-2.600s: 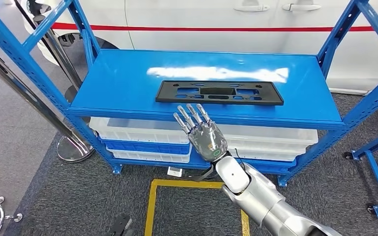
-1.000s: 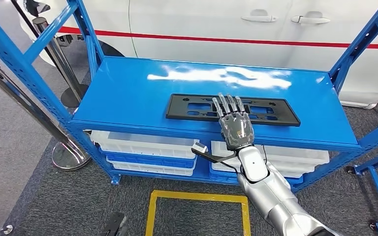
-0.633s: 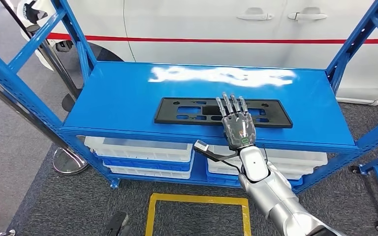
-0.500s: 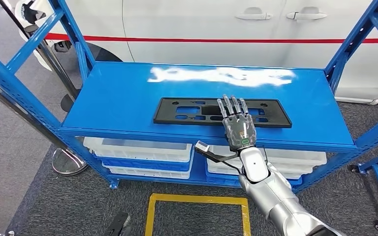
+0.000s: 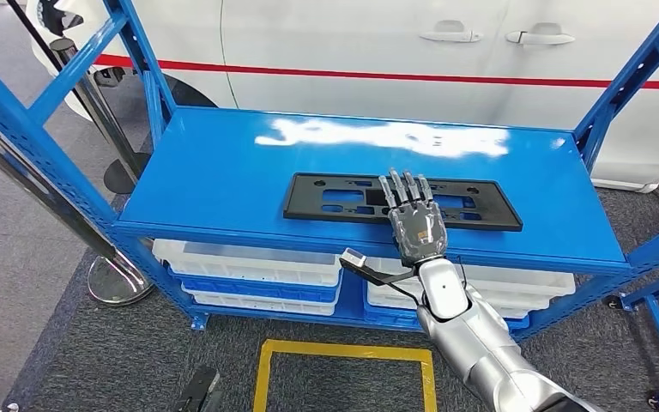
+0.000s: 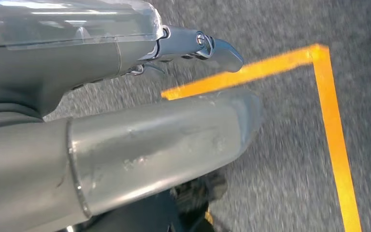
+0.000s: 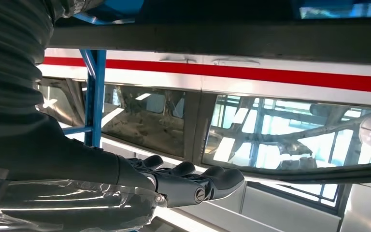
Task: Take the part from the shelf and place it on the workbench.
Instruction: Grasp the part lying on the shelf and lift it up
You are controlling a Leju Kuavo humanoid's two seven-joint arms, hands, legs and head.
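Right hand point(image 5: 414, 219) advanced from below shelf point(image 5: 223, 163) edge to lie flat, fingers spread, over black part point(image 5: 326, 196); not yet gripped, lift pending.

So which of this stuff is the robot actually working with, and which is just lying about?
For the job:
black part
blue shelf
right hand, fingers spread over the part

Just there:
white bins
white car
chrome posts
yellow floor marking

light: bright, even, from overhead
glare: white streak on shelf point(image 5: 223, 163) top
blur: floor point(image 6: 290, 145) smeared in left wrist view
right wrist view: backlit, foreground dark
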